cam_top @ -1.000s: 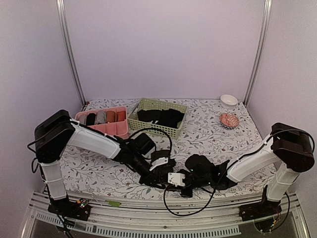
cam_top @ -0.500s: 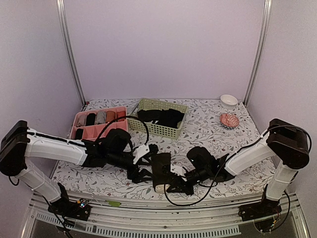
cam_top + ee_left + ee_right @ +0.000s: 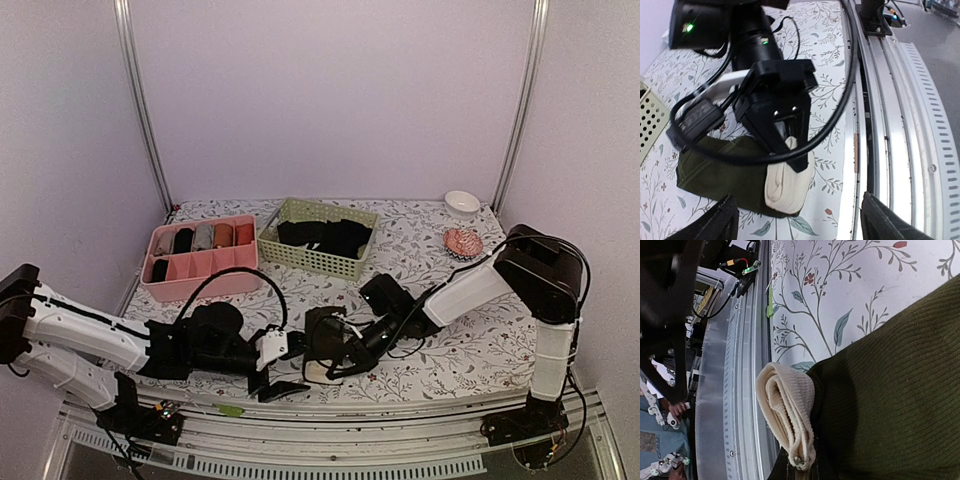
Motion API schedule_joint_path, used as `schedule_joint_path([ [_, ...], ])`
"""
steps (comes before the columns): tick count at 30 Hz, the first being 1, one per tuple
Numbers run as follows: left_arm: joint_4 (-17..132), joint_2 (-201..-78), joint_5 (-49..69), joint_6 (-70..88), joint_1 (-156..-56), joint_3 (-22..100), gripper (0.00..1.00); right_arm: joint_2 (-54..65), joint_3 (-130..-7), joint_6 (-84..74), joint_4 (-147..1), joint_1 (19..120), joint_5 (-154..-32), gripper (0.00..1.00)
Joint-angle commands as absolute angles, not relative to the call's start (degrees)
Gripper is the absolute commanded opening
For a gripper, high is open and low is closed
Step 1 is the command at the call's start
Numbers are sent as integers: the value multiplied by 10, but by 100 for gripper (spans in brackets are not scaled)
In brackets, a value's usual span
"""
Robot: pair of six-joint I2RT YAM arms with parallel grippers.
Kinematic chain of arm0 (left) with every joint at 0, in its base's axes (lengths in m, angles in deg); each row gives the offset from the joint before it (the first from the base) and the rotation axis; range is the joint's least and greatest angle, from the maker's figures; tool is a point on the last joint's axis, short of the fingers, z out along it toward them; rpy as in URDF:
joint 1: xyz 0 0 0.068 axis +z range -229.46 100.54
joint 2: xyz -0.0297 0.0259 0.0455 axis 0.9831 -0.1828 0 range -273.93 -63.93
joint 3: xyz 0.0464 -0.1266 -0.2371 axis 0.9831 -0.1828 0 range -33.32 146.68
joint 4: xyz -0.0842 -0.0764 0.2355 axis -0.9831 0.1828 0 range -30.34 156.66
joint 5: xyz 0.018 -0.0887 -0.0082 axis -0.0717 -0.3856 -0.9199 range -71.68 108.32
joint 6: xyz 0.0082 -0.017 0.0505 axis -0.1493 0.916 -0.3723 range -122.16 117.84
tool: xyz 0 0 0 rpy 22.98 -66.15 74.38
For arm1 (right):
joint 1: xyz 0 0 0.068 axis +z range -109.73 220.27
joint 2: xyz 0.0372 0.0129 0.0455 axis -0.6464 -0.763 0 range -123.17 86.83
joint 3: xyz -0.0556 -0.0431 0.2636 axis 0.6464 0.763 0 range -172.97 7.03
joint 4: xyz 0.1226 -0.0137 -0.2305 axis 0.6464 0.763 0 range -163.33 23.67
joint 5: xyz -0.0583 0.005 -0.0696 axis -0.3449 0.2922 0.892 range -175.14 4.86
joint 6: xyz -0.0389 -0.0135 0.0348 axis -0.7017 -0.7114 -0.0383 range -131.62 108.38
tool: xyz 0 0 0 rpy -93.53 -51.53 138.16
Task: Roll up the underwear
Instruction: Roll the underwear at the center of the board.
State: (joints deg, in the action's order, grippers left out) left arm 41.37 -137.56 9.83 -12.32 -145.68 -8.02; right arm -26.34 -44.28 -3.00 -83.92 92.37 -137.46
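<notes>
The left gripper (image 3: pixel 283 367) has pulled back to the lower left and let go. Its fingers are spread wide. The right gripper (image 3: pixel 793 154) has slid left and now pinches the cream band of the underwear (image 3: pixel 720 170), low in the middle of the desk (image 3: pixel 460 345). So the rolling looks only just begun. From above, the arm hides only the lower right part of the cloth.

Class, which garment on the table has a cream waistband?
The underwear at the near edge, at the right gripper; the garments in the green basket are all black.
</notes>
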Motion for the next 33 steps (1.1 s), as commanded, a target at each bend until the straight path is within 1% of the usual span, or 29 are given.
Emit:
schedule_joint_path([
  [1,360,-1398,140,-185,-1489,-85,83,-304,-502,5,-732,920,-1423,0],
  [9,373,-1472,153,-253,-1520,-51,75,-354,-530,42,-711,904,-1494,0],
  [14,385,-1522,178,-272,-1527,-31,72,-374,-535,57,-712,893,-1506,0],
  [21,378,-1562,198,-294,-1532,-16,68,-385,-540,66,-707,888,-1511,0],
  [24,381,-1576,207,-304,-1532,-9,64,-388,-545,67,-702,889,-1510,0],
  [26,386,-1584,210,-310,-1531,-4,60,-390,-549,68,-697,889,-1511,0],
  [27,390,-1589,210,-313,-1531,-2,56,-390,-550,68,-697,889,-1512,0],
  [29,407,-1597,211,-317,-1530,2,46,-387,-550,68,-696,888,-1513,0],
  [31,436,-1600,210,-314,-1527,4,34,-379,-548,69,-698,887,-1515,0],
  [33,455,-1596,197,-306,-1521,3,25,-368,-543,74,-707,882,-1514,0],
])
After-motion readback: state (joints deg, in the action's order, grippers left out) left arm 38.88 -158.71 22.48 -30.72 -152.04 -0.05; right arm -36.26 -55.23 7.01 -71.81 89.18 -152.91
